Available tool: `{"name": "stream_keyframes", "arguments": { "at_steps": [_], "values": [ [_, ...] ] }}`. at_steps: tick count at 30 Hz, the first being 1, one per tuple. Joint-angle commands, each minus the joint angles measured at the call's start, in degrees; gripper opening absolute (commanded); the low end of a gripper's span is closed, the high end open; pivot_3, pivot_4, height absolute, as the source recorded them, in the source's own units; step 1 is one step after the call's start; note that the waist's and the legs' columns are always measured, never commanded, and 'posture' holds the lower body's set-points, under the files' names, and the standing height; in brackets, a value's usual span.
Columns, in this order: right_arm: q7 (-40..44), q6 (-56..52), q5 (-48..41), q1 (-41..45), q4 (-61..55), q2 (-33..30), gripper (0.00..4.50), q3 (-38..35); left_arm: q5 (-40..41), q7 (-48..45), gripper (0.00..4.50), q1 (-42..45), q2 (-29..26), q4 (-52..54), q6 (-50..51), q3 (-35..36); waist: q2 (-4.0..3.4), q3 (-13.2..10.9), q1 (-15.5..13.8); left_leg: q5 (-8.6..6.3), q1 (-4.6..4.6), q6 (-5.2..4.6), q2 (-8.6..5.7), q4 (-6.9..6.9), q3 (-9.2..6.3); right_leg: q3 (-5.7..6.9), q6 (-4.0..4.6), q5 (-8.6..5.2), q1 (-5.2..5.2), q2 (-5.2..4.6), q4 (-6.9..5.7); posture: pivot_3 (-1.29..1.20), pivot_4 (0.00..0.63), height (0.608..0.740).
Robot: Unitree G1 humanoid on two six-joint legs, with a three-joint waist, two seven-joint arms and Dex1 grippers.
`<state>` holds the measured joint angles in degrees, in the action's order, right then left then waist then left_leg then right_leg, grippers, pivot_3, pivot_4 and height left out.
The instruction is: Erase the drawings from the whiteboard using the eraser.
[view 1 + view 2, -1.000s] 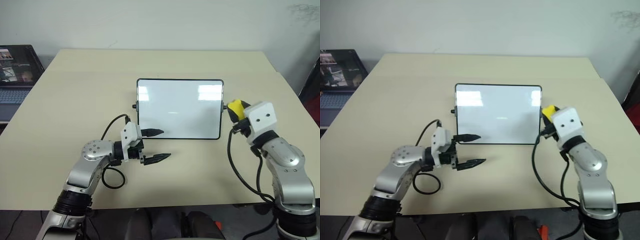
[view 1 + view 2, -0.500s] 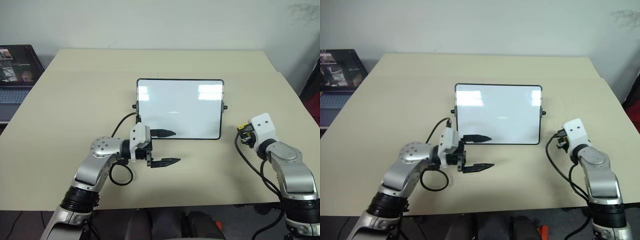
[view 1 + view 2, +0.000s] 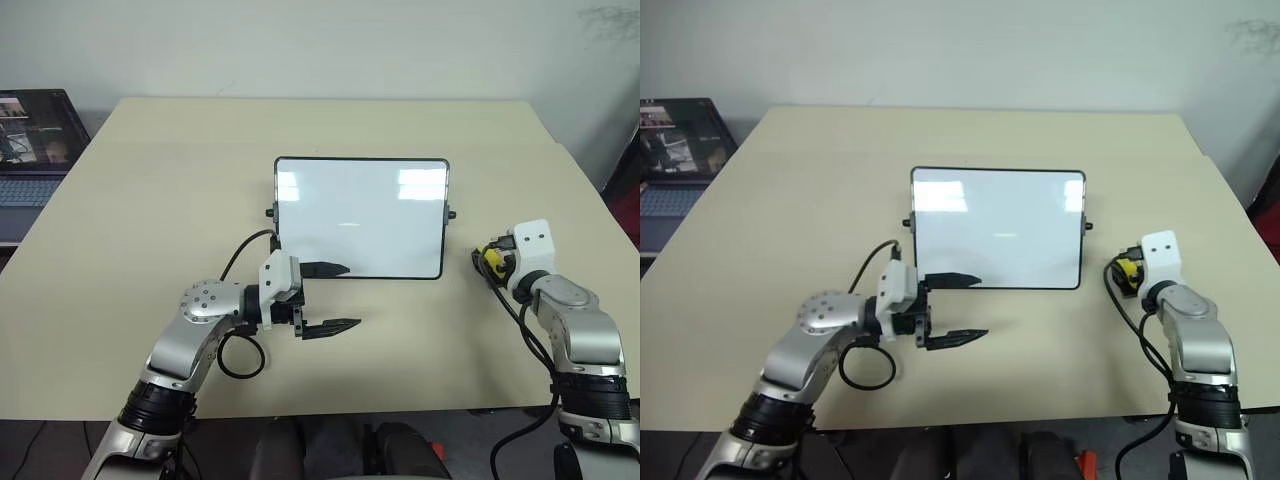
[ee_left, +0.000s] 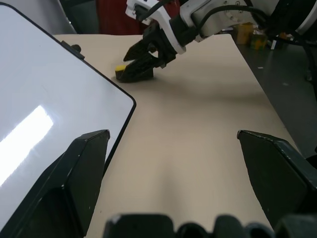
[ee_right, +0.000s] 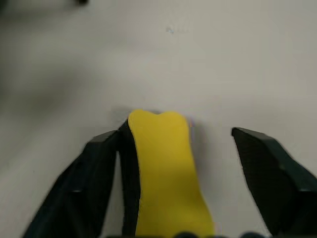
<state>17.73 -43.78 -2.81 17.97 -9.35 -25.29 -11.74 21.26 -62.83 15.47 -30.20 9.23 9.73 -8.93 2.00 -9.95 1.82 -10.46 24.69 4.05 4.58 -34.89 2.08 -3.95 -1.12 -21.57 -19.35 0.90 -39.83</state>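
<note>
Right wrist view: right claw (image 5: 173, 163) spread around eraser (image 5: 166, 173); left wrist view: left claw (image 3: 335, 296) open beside whiteboard (image 3: 360, 215).

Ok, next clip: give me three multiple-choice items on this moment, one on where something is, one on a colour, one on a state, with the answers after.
1. Where is the eraser?
A. On the whiteboard
B. On the table to the right of the whiteboard
C. Beside the laptop

2. What colour is the eraser's upper face?
A. Yellow
B. Red
C. Green

3. How does the right gripper stand?
A. Shut tight on the eraser
B. Open, with the eraser between its fingers
C. Shut on the whiteboard's frame

Answers:
1. B: the head views show the yellow block on the tabletop past the board's right edge.
2. A: the right wrist view shows it plainly yellow.
3. B: the right wrist view shows one finger against the eraser and a clear gap to the other.
</note>
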Motion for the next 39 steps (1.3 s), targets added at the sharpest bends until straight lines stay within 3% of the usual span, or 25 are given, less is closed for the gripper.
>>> {"name": "stream_keyframes", "arguments": {
  "at_steps": [1, 5, 8, 15, 19, 23, 27, 39],
  "values": [
    [-1.5, 2.1, -1.4, -0.7, -12.2, 0.6, 4.45, -2.2, 0.8, 3.4, 4.50, -1.5, -0.5, 3.0, 0.4, 3.8, -0.01, 0.0, 0.0, 0.00, 0.00, 0.00, 0.01, 0.00, -0.01, -0.01, 0.00, 0.00, -0.01, 0.00, -0.01, 0.00, 0.150, 0.740],
    [-4.2, 4.1, -2.8, -7.5, -22.8, 6.1, 4.45, -1.0, 1.2, 8.8, 4.50, -5.3, 0.4, 5.0, 1.0, 7.3, 0.01, 0.0, 0.0, 0.00, 0.00, 0.00, 0.04, 0.02, -0.10, 0.06, -0.01, 0.00, 0.01, 0.02, -0.01, 0.00, 0.150, 0.740],
    [-5.0, 11.7, -1.4, -16.2, -26.2, 9.5, 4.45, 2.9, 1.6, 13.1, 4.50, -9.2, 1.6, 7.9, 1.1, 9.7, 0.02, 0.0, 0.0, -0.01, 0.02, 0.01, 0.02, 0.04, -0.10, 0.07, -0.02, -0.01, 0.06, -0.03, 0.13, 0.00, 0.150, 0.740],
    [-2.6, 40.6, 0.2, -33.6, -22.9, 14.0, 4.45, 8.4, -3.4, 29.5, 4.50, -16.7, 9.6, 10.0, -5.5, 17.5, 0.01, 0.1, 0.0, -0.01, -0.01, -0.01, 0.02, 0.00, -0.16, 0.18, -0.05, 0.00, 0.11, -0.10, 0.04, 0.00, 0.150, 0.740],
    [-2.4, 46.7, -3.7, -38.6, -19.1, 17.3, 4.45, 8.9, -8.2, 38.9, 4.50, -23.2, 14.6, 9.1, -11.0, 21.3, 0.06, 0.2, 0.2, -0.01, -0.10, 0.00, 0.02, 0.01, -0.18, 0.12, -0.05, 0.00, 0.12, -0.10, -0.06, 0.00, 0.150, 0.740],
    [-2.0, 50.5, -5.5, -38.9, -12.3, 18.9, 4.45, 7.6, -12.4, 44.9, 4.50, -27.9, 17.9, 7.8, -14.3, 22.2, 0.11, 0.2, 0.1, -0.02, -0.28, 0.00, 0.04, 0.04, -0.17, 0.07, -0.04, 0.00, 0.26, -0.18, -0.04, 0.00, 0.150, 0.740],
    [-0.2, 53.1, -6.5, -37.9, -5.9, 16.5, 4.45, 5.0, -15.0, 50.5, 4.50, -29.0, 21.4, 8.2, -12.9, 21.0, 0.21, 0.3, -0.3, 0.01, -0.31, -0.05, 0.01, 0.01, -0.19, 0.20, -0.04, 0.00, 0.21, -0.20, -0.03, 0.00, 0.150, 0.740],
    [-1.3, 50.2, -6.4, -39.5, -11.6, 16.1, 4.45, 6.5, -16.6, 52.3, 4.50, -29.9, 20.9, 9.5, -12.3, 19.4, 0.13, 0.4, 0.0, 0.01, -0.33, -0.04, 0.00, 0.11, -0.15, 0.09, -0.03, -0.01, 0.28, -0.17, -0.05, 0.00, 0.150, 0.740]
  ]
}}
